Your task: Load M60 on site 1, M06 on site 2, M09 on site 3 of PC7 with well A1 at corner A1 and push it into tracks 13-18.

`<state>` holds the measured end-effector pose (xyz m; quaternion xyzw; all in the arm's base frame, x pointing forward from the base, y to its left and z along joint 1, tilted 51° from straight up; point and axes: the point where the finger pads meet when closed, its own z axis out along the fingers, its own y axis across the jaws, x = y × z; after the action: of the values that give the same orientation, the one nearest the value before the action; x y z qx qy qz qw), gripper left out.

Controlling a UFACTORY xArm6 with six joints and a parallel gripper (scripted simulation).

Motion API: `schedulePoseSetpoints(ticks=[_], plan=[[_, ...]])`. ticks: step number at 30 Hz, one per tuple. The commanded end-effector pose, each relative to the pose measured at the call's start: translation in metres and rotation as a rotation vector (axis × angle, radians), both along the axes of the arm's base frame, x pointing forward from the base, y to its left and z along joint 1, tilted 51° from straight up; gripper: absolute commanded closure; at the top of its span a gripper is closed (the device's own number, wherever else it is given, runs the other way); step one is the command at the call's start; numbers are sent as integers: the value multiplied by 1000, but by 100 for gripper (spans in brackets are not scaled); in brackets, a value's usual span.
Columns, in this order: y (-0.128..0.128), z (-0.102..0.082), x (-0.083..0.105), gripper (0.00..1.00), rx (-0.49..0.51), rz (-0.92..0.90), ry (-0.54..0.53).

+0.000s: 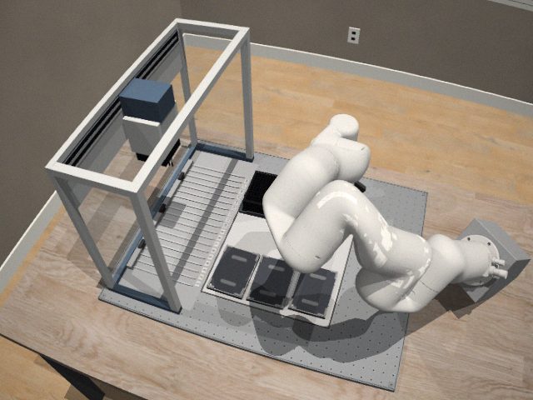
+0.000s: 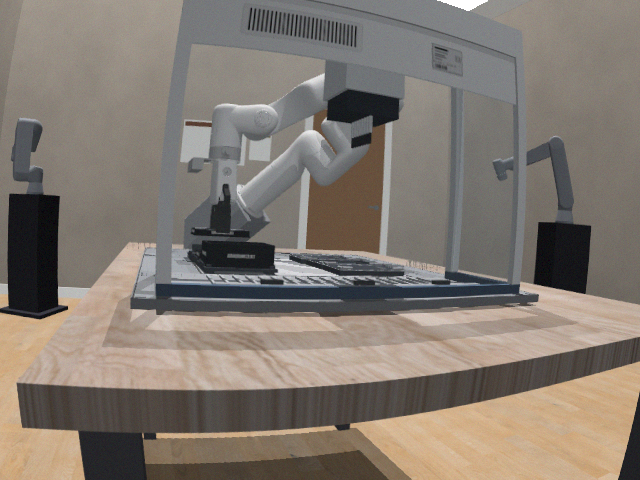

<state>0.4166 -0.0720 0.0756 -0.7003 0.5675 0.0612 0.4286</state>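
1. The arm [image 1: 326,215] reaches over the nests beside the apron. It hides the gripper [image 2: 222,227] from above, so we rely on the side view.
2. The gripper is empty and is coming down over the nests to pick a plate. It hangs just above a tall dark block [image 2: 235,254], with a gap showing between the two. We cannot tell whether the gripper is directly over the block or a little behind it.
3. We cannot tell which plate it is coming for.
4. The block stands in its nest next to the rails [image 1: 193,215], so we judge the deep one not yet moved.
5. The carrier [image 1: 234,268] lies on the apron in front of the rails, roughly in line with the tracks. Its three sites show as bare dark panels with pale marks, and we see nothing seated on any of them.
6. We judge the task to be early, with no plate in the air and none placed.
7. What is left, as we see it:
   - set all three plates flat in their sites with the corners matched;
   - slide the carrier along the apron, since it seems to lie at the opposite end from the high-numbered tracks;
   - push it in under the frame [image 1: 189,113];
   - release it.
8. We cannot make out any lamp behind the tracks in either view.
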Motion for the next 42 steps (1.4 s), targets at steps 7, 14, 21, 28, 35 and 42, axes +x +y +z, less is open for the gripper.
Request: schedulePoseSetpoints(ticks=[7, 14, 21, 28, 35, 42], plan=[[10, -10, 7, 100, -2, -2, -2], [18, -17, 12, 100, -2, -2, -2], [19, -18, 13, 100, -2, -2, -2], [19, -18, 13, 100, -2, -2, -2], [19, -18, 13, 100, -2, -2, -2], [21, -20, 14, 100, -1, -2, -2]])
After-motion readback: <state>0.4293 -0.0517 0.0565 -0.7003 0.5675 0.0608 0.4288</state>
